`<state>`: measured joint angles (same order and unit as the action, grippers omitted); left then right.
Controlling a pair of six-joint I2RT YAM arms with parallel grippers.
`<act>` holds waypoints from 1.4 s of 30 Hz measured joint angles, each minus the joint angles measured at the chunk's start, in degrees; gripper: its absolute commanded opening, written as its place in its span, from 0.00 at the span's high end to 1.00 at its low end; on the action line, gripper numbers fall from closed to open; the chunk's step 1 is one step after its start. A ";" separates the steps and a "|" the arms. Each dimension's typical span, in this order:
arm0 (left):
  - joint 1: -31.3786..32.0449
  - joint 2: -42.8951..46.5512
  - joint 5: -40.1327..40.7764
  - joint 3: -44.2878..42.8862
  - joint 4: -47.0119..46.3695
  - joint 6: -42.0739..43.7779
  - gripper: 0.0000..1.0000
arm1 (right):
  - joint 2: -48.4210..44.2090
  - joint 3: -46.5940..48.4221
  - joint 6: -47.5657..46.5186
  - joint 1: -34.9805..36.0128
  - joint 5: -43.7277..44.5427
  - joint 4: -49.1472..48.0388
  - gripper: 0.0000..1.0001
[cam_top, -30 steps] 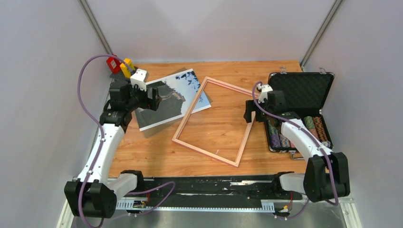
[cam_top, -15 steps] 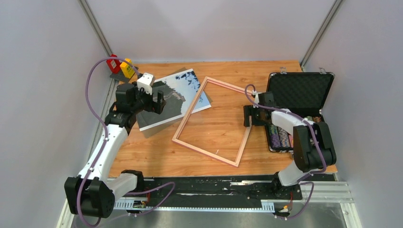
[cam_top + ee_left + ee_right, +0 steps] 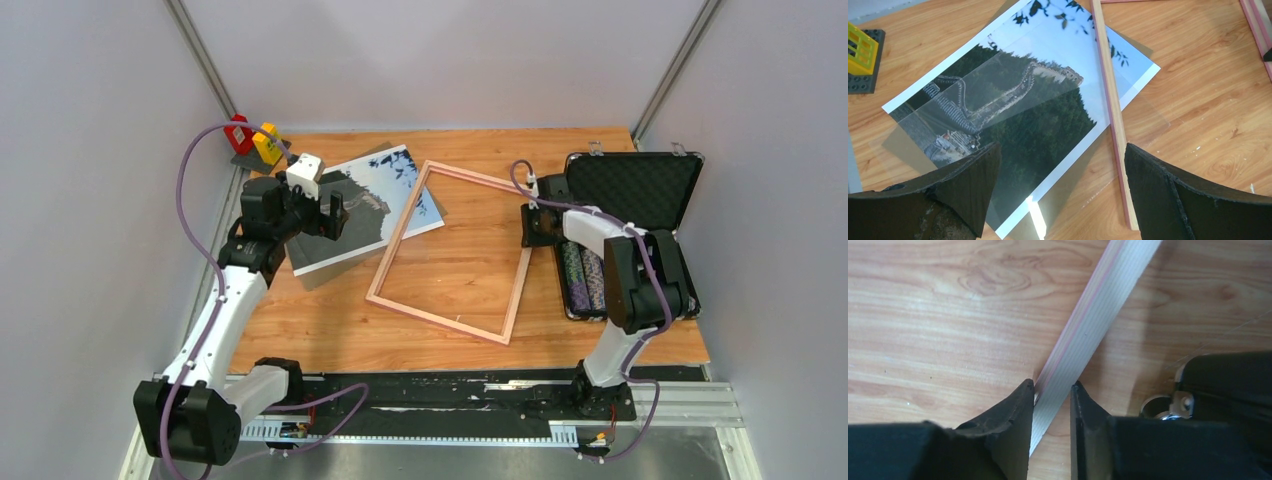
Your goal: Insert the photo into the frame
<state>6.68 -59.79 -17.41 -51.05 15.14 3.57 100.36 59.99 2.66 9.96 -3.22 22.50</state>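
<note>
Right fingers (image 3: 1013,415) narrow, pinching the frame (image 3: 1098,315) at its right rail; frame lies mid-counter (image 3: 330,330). Left fingers (image 3: 968,180) spread wide over the photo (image 3: 1038,115), far left, right edge under the frame's left rail.

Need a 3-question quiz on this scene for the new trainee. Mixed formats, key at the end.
1. True or false: the left gripper is shut on the photo.
2. What is the right gripper shut on? A) nothing B) the frame C) the photo
3. Fill in: one rail of the frame lies across a corner of the ____.
Key: 1 false, it is open above the photo; 2 B; 3 photo.
</note>
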 measured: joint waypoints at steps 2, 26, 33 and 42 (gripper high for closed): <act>0.04 0.17 0.04 0.00 -0.02 0.02 0.00 | 0.55 1.18 -0.37 -0.42 0.48 0.15 0.84; 0.09 -4.37 10.91 0.50 -0.76 2.62 0.00 | -2.38 5.25 -9.62 -0.46 0.07 4.79 0.05; -1.73 -11.02 14.97 -5.64 2.75 3.89 0.00 | -4.61 12.13 -9.90 4.92 -4.28 4.48 0.04; -9.18 -26.62 13.29 -19.23 8.81 6.29 0.00 | 1.49 23.43 -16.39 22.18 -8.09 1.92 0.05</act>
<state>-2.50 -86.41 -4.12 -70.28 23.94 9.87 101.84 83.42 -13.74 32.14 -11.31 24.43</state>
